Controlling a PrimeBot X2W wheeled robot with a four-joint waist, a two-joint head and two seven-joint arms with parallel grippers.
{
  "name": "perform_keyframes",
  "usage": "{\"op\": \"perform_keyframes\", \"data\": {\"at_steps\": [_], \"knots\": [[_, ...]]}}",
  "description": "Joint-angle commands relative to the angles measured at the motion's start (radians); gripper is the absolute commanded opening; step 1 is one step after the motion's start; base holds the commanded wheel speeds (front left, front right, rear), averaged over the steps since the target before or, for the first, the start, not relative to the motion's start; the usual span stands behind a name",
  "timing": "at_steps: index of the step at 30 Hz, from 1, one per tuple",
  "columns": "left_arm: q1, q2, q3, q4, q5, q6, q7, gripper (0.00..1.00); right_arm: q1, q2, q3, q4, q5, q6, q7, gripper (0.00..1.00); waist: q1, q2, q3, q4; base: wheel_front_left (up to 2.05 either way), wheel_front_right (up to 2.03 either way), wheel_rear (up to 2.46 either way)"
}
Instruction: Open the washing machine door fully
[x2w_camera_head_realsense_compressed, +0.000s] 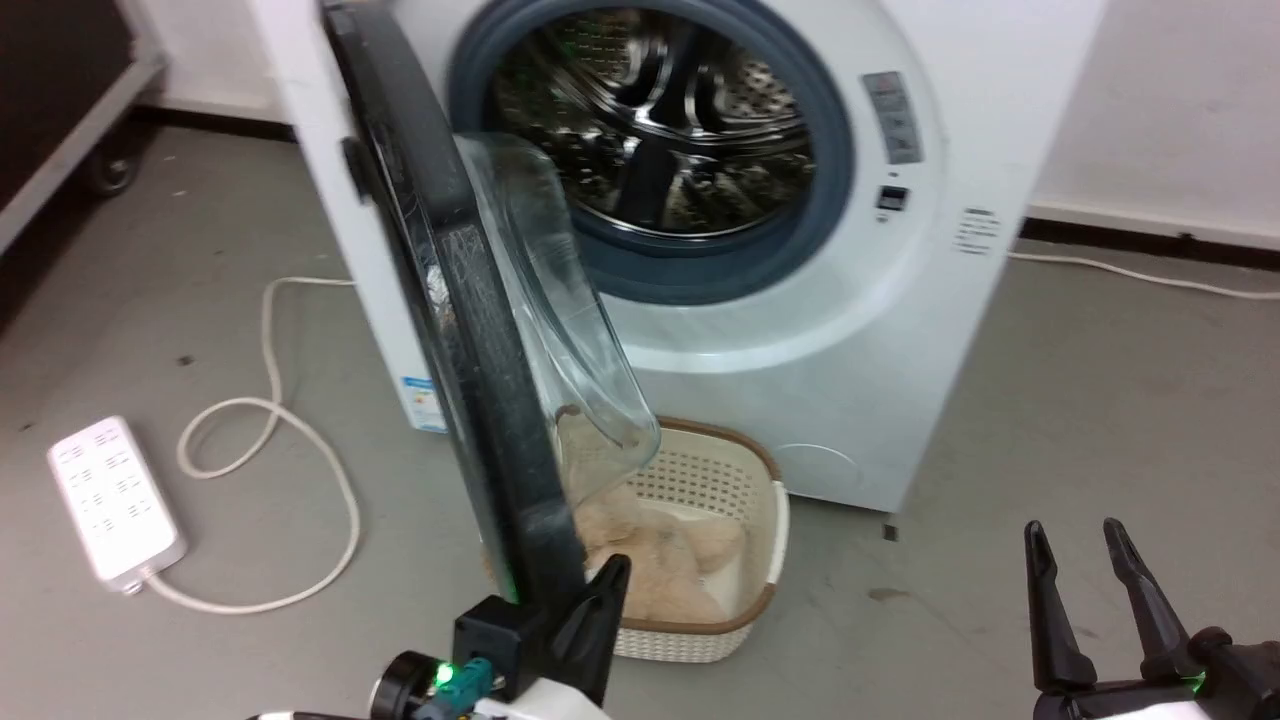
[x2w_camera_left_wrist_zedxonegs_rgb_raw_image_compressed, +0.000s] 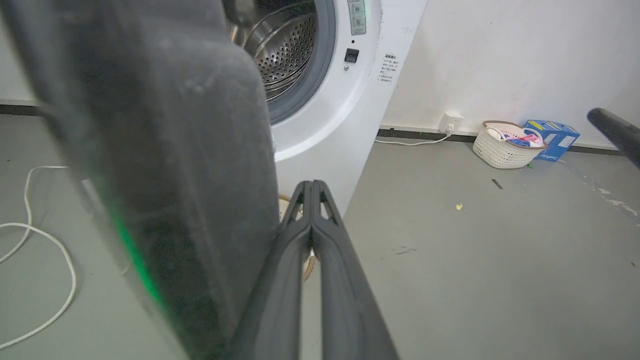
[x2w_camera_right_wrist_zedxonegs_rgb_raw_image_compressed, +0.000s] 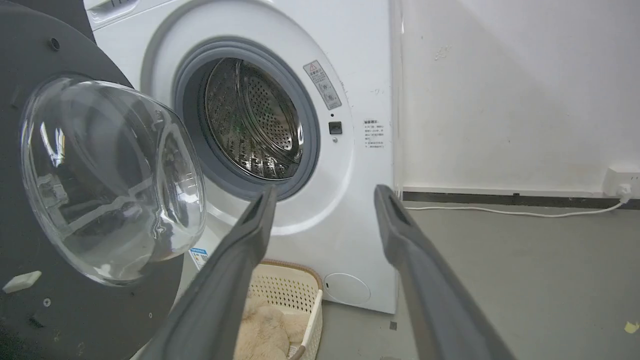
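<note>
Head view showed the washing machine door standing edge-on out from the washing machine, hinged on the robot's left, its long rim running down toward the left claw. That claw sat at the door's lower free edge, on the glass-window side, so the door lay just to its left; a leftward push would likely widen the swing. Left wrist view showed its fingers pressed together on nothing, with the dark rim just beside them; whether they touched it could not be told. Right wrist view gave the door's inner face and the drum mouth. The right claw stood wide, empty and well apart.
</note>
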Motion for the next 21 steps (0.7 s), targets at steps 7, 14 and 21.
{"op": "perform_keyframes", "data": {"at_steps": [7, 14, 21], "knots": [[0.047, 0.078, 0.106, -0.014, -0.027, 0.038, -0.018, 0.0, 0.006, 0.003, 0.006, 0.003, 0.002, 0.001, -0.005, 1.0, 0.0001, 0.0, -0.009, 0.129, 0.0, 0.0, 0.0], [0.05, 0.151, 0.237, -0.056, -0.068, 0.076, -0.013, 0.0, -0.014, 0.003, 0.021, 0.002, -0.017, 0.001, -0.005, 1.0, 0.0001, 0.0, 0.031, 0.203, 0.0, 0.0, 0.0], [-0.015, 0.239, 0.359, -0.044, -0.119, 0.077, 0.013, 0.0, -0.049, 0.003, 0.028, -0.002, -0.042, 0.001, -0.005, 1.0, 0.0001, 0.0, 0.112, 0.225, 0.0, 0.0, 0.0]]}}
